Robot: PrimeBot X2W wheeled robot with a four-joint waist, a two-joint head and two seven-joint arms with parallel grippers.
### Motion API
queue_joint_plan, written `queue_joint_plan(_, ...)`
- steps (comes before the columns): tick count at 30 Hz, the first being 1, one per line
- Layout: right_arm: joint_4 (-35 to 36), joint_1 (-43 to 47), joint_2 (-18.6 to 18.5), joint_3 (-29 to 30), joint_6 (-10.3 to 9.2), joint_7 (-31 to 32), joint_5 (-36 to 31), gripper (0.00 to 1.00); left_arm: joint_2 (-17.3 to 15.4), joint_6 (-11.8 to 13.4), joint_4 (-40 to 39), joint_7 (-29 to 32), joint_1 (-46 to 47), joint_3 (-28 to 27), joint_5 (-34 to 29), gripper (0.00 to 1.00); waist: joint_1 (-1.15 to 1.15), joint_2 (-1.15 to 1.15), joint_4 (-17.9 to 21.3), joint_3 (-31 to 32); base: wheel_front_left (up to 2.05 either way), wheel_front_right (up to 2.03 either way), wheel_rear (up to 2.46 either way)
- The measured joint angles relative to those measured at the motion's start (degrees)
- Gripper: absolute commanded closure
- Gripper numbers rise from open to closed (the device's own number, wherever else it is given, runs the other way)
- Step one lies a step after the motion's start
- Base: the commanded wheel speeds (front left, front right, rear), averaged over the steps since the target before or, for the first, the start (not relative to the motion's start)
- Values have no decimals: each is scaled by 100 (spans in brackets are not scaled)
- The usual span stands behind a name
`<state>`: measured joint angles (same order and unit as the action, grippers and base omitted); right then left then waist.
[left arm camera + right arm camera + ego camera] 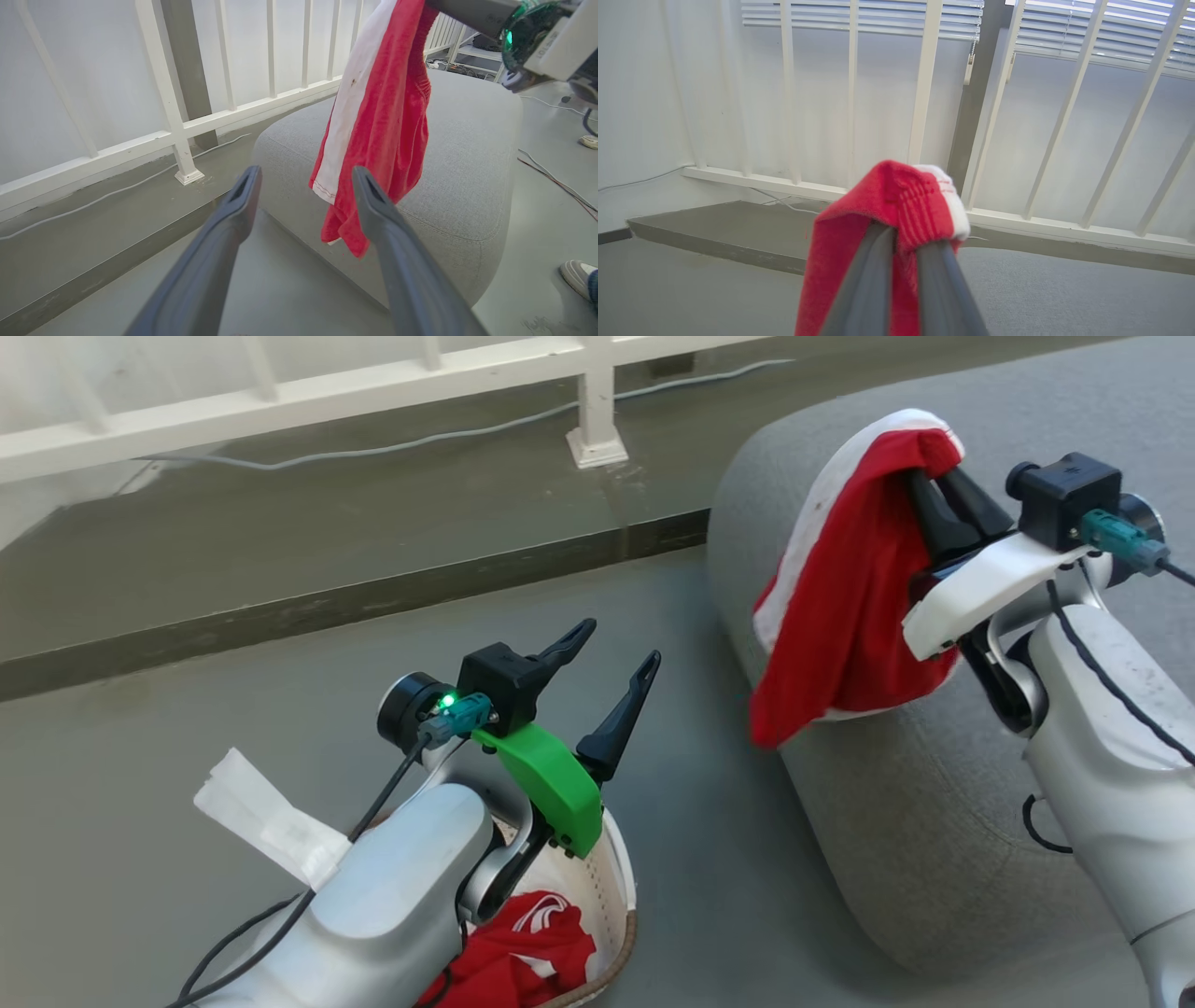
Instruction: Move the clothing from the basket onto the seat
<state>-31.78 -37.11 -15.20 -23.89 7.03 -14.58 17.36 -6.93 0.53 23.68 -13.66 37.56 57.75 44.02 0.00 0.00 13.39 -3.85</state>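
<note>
At 2 o'clock the right hand point(938, 490) pinches the clothing point(840, 616). Lower it gently onto the seat point(934, 821). The left hand point(618, 647) is wide open, empty.

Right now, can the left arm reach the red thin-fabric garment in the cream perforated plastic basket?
Probably yes. The left gripper is open and empty just above the basket, nothing lying over the red garment. Its fingers point away, though, so the wrist would have to turn down.

Count. Red garments: 2, hanging garment point(845, 616) and second garment point(518, 957). Basket point(611, 877): 1. Seat point(934, 821): 1. Shoes point(575, 275): 2.
</note>
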Motion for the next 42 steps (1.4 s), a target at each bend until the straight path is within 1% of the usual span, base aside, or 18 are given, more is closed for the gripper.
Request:
queue_joint_plan(5, 65, 4, -137, 157, -14, 0, 31, 100, -1, 0, -58, -1, -19, 31, -45, 0, 0, 0, 244, -46, 0, 0, 0)
queue_joint_plan(7, 93, 12, -178, 223, -56, 0, 36, 100, -1, 0, -85, -1, -35, 59, -52, 0, 0, 0, 332, -59, 0, 0, 0)
queue_joint_plan(14, 171, 150, -331, 376, -58, 0, 82, 100, 5, -1, -208, -7, -125, 180, -200, 0, 0, 0, 570, -81, 0, 0, 0)
queue_joint_plan(17, 205, 216, -381, 469, -110, 0, 87, 100, 31, -2, -240, -7, -127, 232, -219, 0, 0, 0, 619, -84, 0, 0, 0)
queue_joint_plan(27, 244, 196, -552, 599, -107, 0, 131, 100, 55, -1, -428, 3, -170, 353, -245, 0, 0, 0, 640, -159, 0, 0, 0)
queue_joint_plan(32, 197, -231, -779, 778, -107, 46, 208, 100, 56, -1, -601, 62, -170, 409, -303, 0, 0, 0, 608, -308, 0, 0, 0)
queue_joint_plan(39, 131, -1052, -1094, 1156, -116, 319, 343, 100, 27, 63, -844, 236, -157, 483, -358, 0, 0, 0, 517, -632, 0, 0, 0)
queue_joint_plan(42, 78, -1337, -1232, 1281, -179, 439, 385, 100, -27, 119, -971, 320, -110, 490, -422, 0, 0, 0, 469, -813, 0, 0, 0)
